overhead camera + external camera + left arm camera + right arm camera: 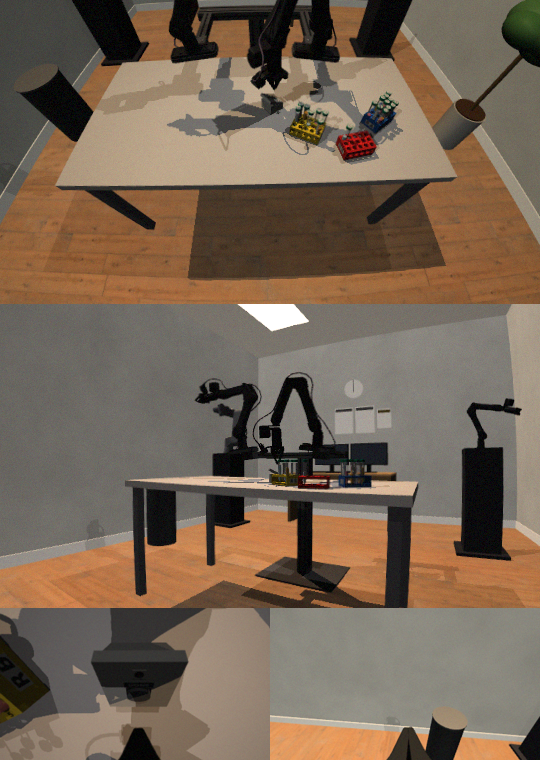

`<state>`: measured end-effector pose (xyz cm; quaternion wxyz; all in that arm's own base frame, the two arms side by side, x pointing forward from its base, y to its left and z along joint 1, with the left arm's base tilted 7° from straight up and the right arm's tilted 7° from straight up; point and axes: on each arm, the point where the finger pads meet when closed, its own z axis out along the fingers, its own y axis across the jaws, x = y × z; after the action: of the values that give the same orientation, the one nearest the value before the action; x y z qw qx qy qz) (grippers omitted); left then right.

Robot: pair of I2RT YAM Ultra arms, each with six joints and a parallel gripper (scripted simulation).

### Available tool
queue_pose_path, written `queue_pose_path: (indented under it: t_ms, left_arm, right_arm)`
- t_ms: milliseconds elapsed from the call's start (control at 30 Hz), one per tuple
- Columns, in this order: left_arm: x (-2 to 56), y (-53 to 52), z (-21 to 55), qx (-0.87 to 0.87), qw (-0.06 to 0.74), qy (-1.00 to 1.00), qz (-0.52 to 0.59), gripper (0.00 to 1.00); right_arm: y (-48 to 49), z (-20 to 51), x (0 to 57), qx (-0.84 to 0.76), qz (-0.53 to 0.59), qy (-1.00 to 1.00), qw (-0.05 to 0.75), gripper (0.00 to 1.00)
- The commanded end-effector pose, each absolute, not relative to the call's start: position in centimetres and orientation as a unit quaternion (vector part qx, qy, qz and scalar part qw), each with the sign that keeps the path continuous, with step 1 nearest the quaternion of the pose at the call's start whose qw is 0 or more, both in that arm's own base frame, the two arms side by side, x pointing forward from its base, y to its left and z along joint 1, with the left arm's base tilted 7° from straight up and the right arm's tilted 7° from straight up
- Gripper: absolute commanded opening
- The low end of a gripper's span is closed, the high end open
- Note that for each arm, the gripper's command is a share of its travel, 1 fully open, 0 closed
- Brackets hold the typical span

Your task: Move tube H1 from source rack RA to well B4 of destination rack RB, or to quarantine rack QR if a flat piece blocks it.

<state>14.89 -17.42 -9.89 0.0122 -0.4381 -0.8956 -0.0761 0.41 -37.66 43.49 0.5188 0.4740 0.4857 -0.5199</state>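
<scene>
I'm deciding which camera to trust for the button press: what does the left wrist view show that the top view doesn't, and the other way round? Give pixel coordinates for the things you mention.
Only left wrist: the "RB" label and the dark lamp spot [139,674] on the box's face.

Only top: the red rack [356,145], the blue rack [375,123] and a potted plant [458,125].

Both: the dark button box [272,103] [115,670], the yellow rack [307,131] [34,689] and the left gripper [274,86] [138,734].

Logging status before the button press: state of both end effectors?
Left end effector: closed, empty, above the table.
Right end effector: closed, empty, facing a wall.
</scene>
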Motion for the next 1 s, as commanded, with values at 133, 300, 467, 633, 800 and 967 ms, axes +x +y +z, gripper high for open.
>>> queue_pose_path:
  t_ms: [133, 300, 467, 633, 800, 967]
  left_arm:
    - [16.2, -18.8, -10.9, -0.441, -0.015, -0.895, -0.062, 0.0]
    - [15.4, -17.5, -12.3, -0.443, -0.001, -0.894, -0.07, 0.0]
    - [15.7, -17.6, -13.2, -0.441, -0.005, -0.895, -0.068, 0.0]
    - [16.6, -19.0, -12.4, -0.443, -0.027, -0.894, -0.056, 0.0]
    - [15.6, -17.3, -13.4, -0.442, -0.004, -0.895, -0.069, 0.0]
    - [15.3, -17.0, -13.9, -0.444, -0.001, -0.893, -0.07, 0.0]
  right_arm:
    - [-36.4, 45.5, -0.3, 0.475, -0.529, 0.47, 0.523, 0.0]
    - [-36.4, 45.5, -0.3, 0.475, -0.529, 0.47, 0.523, 0.0]
    - [-36.4, 45.5, -0.3, 0.475, -0.529, 0.47, 0.523, 0.0]
    - [-36.4, 45.5, -0.3, 0.475, -0.529, 0.47, 0.523, 0.0]
    - [-36.4, 45.5, -0.3, 0.475, -0.529, 0.47, 0.523, 0.0]
    - [-36.4, 45.5, -0.3, 0.475, -0.529, 0.47, 0.523, 0.0]
